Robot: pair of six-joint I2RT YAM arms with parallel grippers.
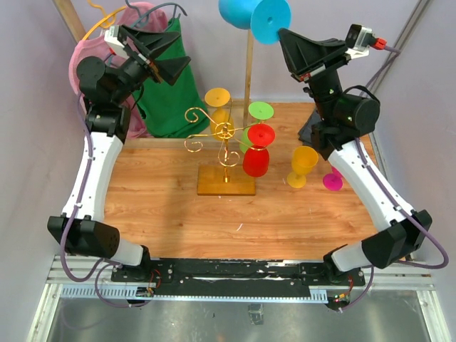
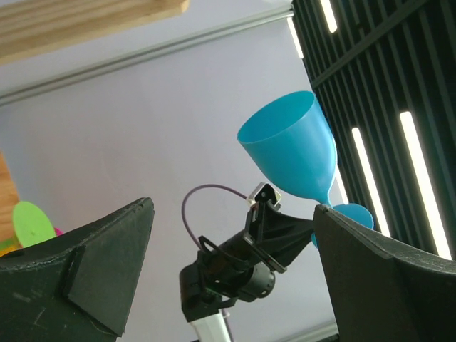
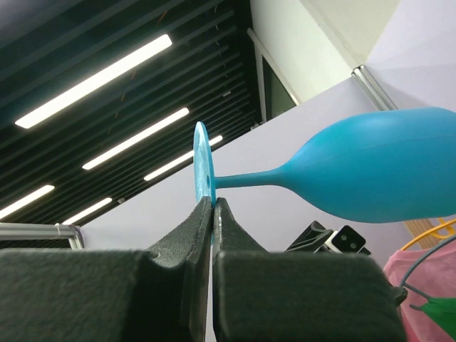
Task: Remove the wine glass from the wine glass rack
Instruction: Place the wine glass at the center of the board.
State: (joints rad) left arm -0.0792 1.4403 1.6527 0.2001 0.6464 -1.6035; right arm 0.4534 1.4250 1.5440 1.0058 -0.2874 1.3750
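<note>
The gold wire wine glass rack [image 1: 222, 135] stands on its light-wood base at the table's middle, with red, green and yellow glasses hanging on it. My right gripper [image 1: 285, 37] is raised high at the back and is shut on the foot disc of a blue wine glass [image 1: 253, 16], held sideways well above the rack. In the right wrist view the fingers [image 3: 214, 206] pinch the disc's rim, and the blue glass [image 3: 370, 167] points right. My left gripper [image 1: 171, 53] is open and empty, raised at the back left; its view shows the blue glass [image 2: 292, 153].
A yellow glass [image 1: 302, 165] stands upright on the table right of the rack, with a pink glass [image 1: 333, 181] standing beside it. Green and pink clothes [image 1: 167, 92] hang on a wooden frame at the back left. A wooden post [image 1: 249, 71] rises behind the rack.
</note>
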